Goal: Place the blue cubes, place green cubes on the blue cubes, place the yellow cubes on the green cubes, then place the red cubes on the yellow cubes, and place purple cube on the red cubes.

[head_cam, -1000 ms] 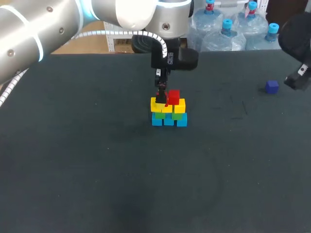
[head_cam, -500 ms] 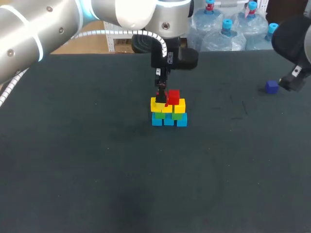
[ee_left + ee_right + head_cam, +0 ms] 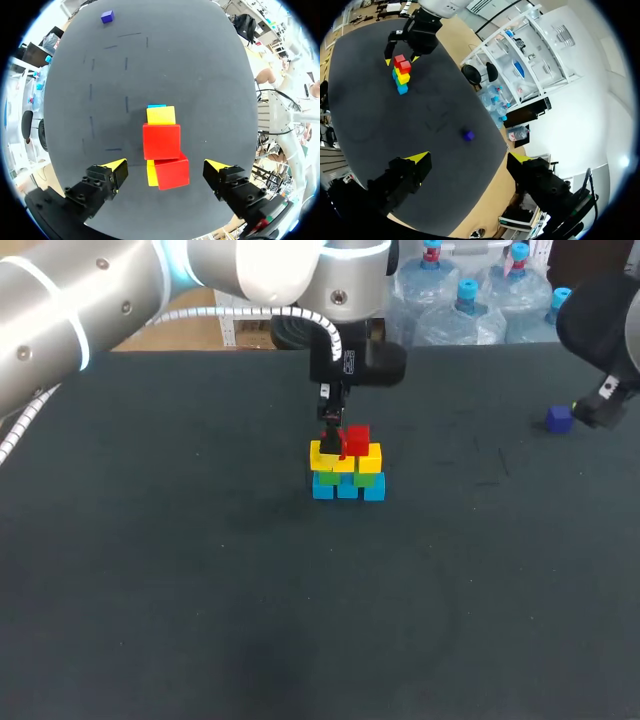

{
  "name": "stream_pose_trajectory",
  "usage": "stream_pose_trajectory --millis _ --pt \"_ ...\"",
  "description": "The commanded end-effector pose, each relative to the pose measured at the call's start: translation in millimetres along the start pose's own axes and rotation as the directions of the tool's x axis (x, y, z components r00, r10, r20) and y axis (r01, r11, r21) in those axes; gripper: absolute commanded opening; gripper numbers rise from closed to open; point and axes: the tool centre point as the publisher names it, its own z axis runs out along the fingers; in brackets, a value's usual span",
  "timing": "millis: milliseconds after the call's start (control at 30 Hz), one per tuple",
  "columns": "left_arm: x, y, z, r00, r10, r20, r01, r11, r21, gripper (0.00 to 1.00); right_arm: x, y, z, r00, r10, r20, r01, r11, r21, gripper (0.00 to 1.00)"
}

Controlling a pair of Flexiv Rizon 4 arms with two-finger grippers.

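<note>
The left gripper (image 3: 166, 169) hangs over the stack at the table's middle. Its fingers are spread wide on either side of the red cubes (image 3: 162, 142), touching neither. Under them sit yellow cubes (image 3: 368, 458), green cubes (image 3: 364, 478) and blue cubes (image 3: 347, 489), all plain matte blocks on the dark, dull table (image 3: 200, 570). The right gripper (image 3: 468, 158) gapes wide and empty near the small purple cube (image 3: 467, 135), far right.

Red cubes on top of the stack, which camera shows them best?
The left wrist view: it looks straight down on both small red cubes, large and unblocked, below the open left gripper. The head view shows them partly behind that gripper; the right wrist view shows them tiny and far off.
</note>
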Motion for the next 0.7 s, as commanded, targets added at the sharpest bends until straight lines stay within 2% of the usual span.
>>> stream_pose_trajectory --millis 33,700 --pt "-0.8 3.0 -2 1.000 0.004 -0.009 -0.004 1.000 -0.005 1.00 0 1 2 1.000 -0.003 0.006 0.003 1.000 -0.001 1.00" --pt "2.0 6.0 -2 1.000 -0.006 -0.007 0.006 1.000 -0.021 1.00 -12 6 5 0.997 -0.052 0.049 0.054 0.998 -0.032 1.00"
